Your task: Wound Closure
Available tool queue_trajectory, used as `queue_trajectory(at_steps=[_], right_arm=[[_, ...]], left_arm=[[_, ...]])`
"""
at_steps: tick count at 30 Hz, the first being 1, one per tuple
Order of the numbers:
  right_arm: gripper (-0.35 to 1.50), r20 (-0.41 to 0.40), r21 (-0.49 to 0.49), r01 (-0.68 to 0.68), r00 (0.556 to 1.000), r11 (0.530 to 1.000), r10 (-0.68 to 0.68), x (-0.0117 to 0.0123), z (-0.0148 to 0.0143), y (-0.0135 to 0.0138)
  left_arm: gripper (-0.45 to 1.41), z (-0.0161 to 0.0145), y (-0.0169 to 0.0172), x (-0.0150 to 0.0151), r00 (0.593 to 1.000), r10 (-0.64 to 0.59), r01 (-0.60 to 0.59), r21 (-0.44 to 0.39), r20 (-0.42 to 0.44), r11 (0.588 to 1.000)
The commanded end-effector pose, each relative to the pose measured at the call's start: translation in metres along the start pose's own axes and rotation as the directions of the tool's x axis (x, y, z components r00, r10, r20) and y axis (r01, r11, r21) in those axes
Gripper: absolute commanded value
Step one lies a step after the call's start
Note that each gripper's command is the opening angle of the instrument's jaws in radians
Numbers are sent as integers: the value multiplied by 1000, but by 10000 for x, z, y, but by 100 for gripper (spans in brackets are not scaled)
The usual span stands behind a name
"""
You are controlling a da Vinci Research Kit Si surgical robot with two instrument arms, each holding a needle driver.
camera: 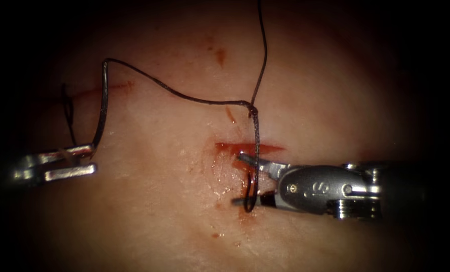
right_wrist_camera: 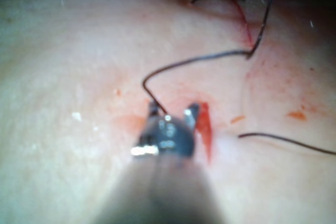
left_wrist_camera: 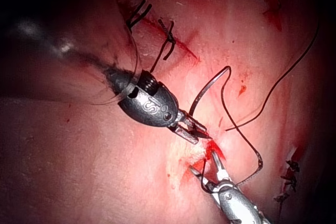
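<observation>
My left tool (camera: 93, 158) is at the far left, its jaws shut on the curved needle (camera: 102, 106) near its pointed end. The needle stands free of the tissue, as the left wrist view also shows (left_wrist_camera: 207, 90). Dark thread (camera: 194, 99) runs from the needle's top end rightward to the red open cut (camera: 265, 148). There it drops across the cut and loops around my right tool's lower jaw. My right tool (camera: 237, 179) comes in from the right. Its jaws are open, with the thread lying across them, and hold nothing. The right wrist view shows the right tool (right_wrist_camera: 172, 111) beside the cut (right_wrist_camera: 203, 129).
An older stitch (camera: 68, 108) sits on the closed part of the cut, above my left tool. A second strand of thread (camera: 262, 50) rises from the cut toward the top edge. Red fluid (camera: 219, 55) spots the tissue. More tied stitches (left_wrist_camera: 286, 182) show in the left wrist view.
</observation>
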Motion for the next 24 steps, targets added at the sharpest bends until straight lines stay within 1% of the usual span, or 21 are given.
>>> queue_trajectory(at_steps=[1,2,3,4,7,10,14,19,24], right_arm=[[61,-11,22,3,1000,1000,-3,-1,12,-5],[24,-13,35,7,1000,999,-7,-2,12,-6],[-1,-9,42,10,1000,999,-10,-3,11,-7],[-35,-1,52,14,1000,999,-14,-4,8,-9],[-35,13,79,8,1000,997,-9,-10,-6,-19],[-35,28,103,-41,999,994,39,-17,-30,-35],[-35,50,125,-90,995,988,85,-21,-70,-60],[-35,57,173,-117,992,978,109,-19,-114,-98],[-35,55,215,-140,990,967,131,-8,-153,-139]], left_arm=[[-45,6,6,-7,1000,-1,1,0,1,1000],[-45,7,6,-7,1000,-1,1,-1,0,1000],[-45,8,7,-8,1000,0,0,0,0,1000],[-45,9,7,-8,1000,0,0,-1,-1,1000],[-45,12,7,-8,1000,1,-1,-3,-3,1000],[-45,16,7,-10,1000,1,-1,-8,-7,1000],[-45,22,5,-13,1000,3,-3,-12,-11,1000],[-45,26,7,-18,1000,7,-8,-15,-18,1000],[-45,26,14,-22,1000,15,-16,-36,-15,999]])
